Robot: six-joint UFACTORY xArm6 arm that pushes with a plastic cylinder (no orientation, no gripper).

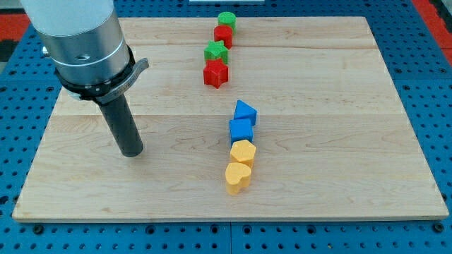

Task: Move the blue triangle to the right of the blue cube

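My tip point(131, 153), a bare dark rod holding nothing, rests on the pale wooden board point(339, 183) well to the view's left of the small blue triangle block point(245, 111), which touches the top edge of the blue cube point(241, 130), so the triangle lies rightward and slightly upward from me

The arm point(74, 35) is cut off at the 12 o'clock edge; the green block point(216, 51) partly hides the red one point(223, 35) behind it.

Blue triangle point(245, 111) and blue cube point(241, 130), two yellow blocks point(242, 152), red and green blocks point(226, 20), pale wooden board point(339, 141).
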